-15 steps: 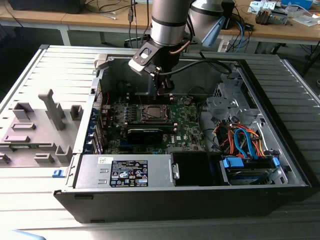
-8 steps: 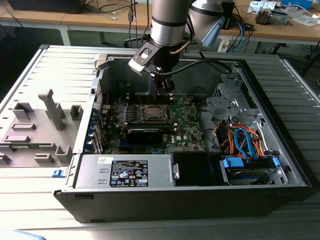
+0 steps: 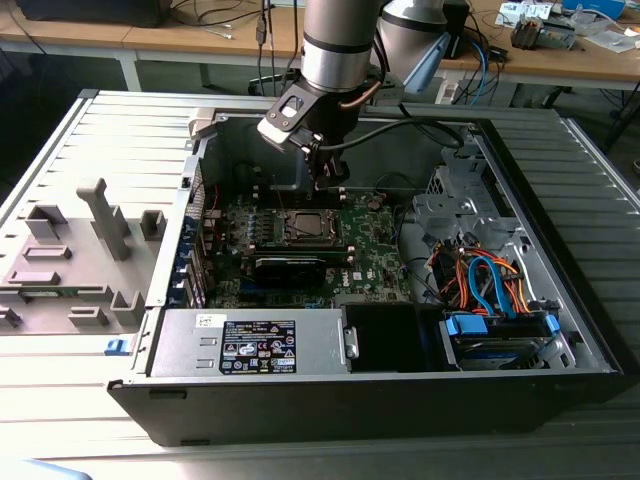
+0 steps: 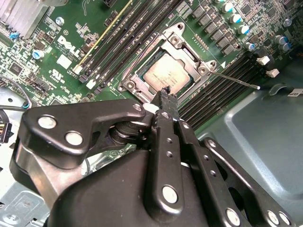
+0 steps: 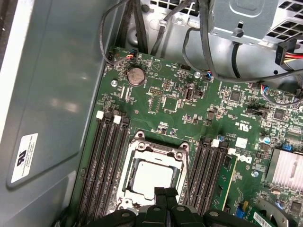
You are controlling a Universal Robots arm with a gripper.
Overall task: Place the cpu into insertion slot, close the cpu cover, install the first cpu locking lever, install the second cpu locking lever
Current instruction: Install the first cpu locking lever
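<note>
In the exterior view, an open computer case (image 3: 560,330) lay on its side on a ribbed grey table (image 3: 60,420). The arm reached down from the far side into the case. The gripper (image 3: 327,180) hung just above the far edge of the insertion slot (image 3: 304,226), near the middle of the green motherboard (image 3: 375,250). A power supply (image 3: 250,343) filled the near side of the case. A drive cage with blue and orange cables (image 3: 490,285) sat toward the exterior view's right. A grey moulded fixture (image 3: 75,250) stood on the table outside the case, at the exterior view's left.

In the second wrist view, the gripper (image 4: 165,93) had its black fingers clenched together with nothing between them. Their tip hovered just over one edge of the socket. The cpu (image 4: 166,78) sat inside the socket, its silver-grey top showing through the square window of the cpu cover (image 4: 152,56). The cover lay flat over it. A thin metal lever (image 4: 236,80) stuck out from one corner of the socket, across the long black memory slots (image 4: 222,90). Whether it was latched I could not tell.

In the first wrist view, the paired fingertips (image 5: 160,193) again met along a narrow seam, close above the edge of the cpu (image 5: 151,177). The cover's silvery frame (image 5: 158,149) surrounded the chip, with memory slots (image 5: 102,161) on both sides. A round coin battery (image 5: 136,74) and a finned heatsink (image 5: 286,171) sat elsewhere on the board.
</note>
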